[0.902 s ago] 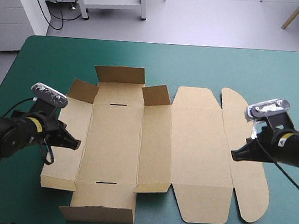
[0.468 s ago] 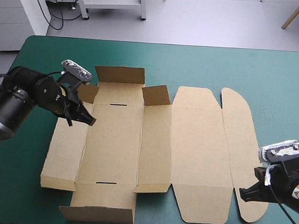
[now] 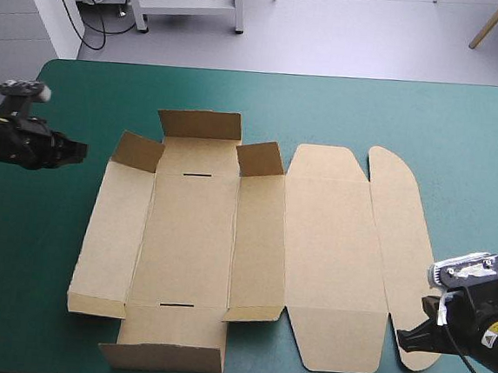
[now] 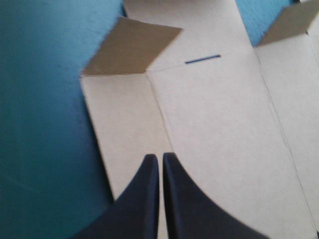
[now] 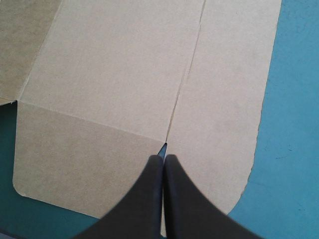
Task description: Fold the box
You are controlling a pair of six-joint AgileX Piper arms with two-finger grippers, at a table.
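Observation:
The brown box [image 3: 192, 234] lies spread out on the teal-green cover, with its short far flaps [image 3: 200, 124] tilted up and its rounded lid flap [image 3: 402, 235] flat at the right. My left gripper [image 3: 81, 148] is shut and hovers over the cover, left of the box's far-left corner flap [image 3: 139, 151]. In the left wrist view the shut gripper [image 4: 160, 158] points at the box's left panel [image 4: 124, 119]. My right gripper [image 3: 400, 337] is shut at the front end of the rounded flap. The right wrist view shows this gripper [image 5: 163, 159] over the crease in the board [image 5: 124, 64].
Bare teal-green cover [image 3: 369, 110] runs beyond the box's far edge and along its right side. The table's left edge lies close behind the left arm, and its front right corner is close to the right arm.
The left gripper swung from the box's left panel up to the far-left flap, then out toward the table's left edge. The right gripper drew back to the front of the rounded flap.

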